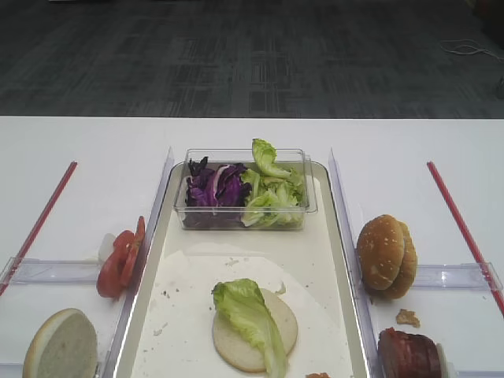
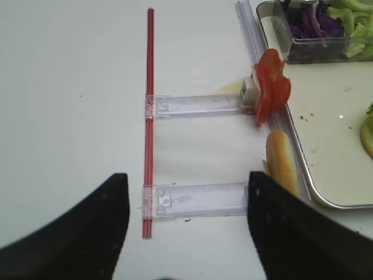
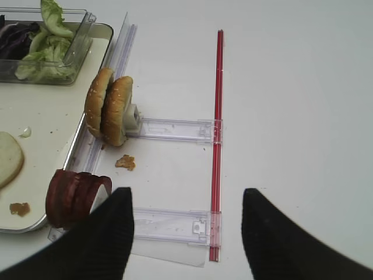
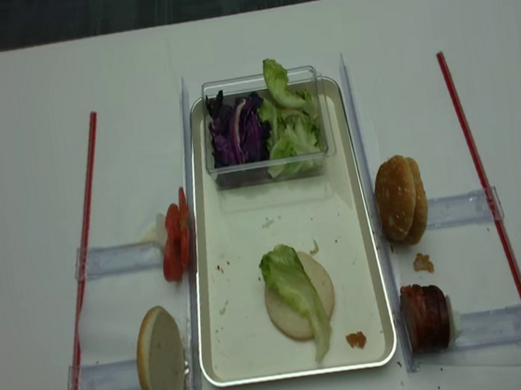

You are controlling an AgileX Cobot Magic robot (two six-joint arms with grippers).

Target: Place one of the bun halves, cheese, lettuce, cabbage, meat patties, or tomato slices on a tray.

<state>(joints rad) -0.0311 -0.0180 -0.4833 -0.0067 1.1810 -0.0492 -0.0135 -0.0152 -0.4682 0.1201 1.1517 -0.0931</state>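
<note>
The long silver-rimmed tray (image 1: 315, 252) holds a pale bun half (image 1: 236, 346) with a lettuce leaf (image 1: 248, 311) lying on it. At the tray's far end, a clear tub holds purple cabbage (image 1: 214, 189) and more green leaves. Tomato slices (image 2: 271, 87) and a cut bun half (image 1: 61, 346) stand on edge left of the tray. Seeded domed buns (image 3: 109, 105) and meat patties (image 3: 73, 195) stand on its right. My left gripper (image 2: 186, 175) and right gripper (image 3: 187, 191) are both open and hold nothing, each over a clear side holder. No cheese shows.
Red rods (image 1: 465, 228) (image 2: 149, 116) edge the clear plastic side holders on both sides. A crumb (image 3: 125, 161) lies by the right buns, and another crumb (image 4: 355, 339) is on the tray's near corner. The white table ends at a dark floor behind.
</note>
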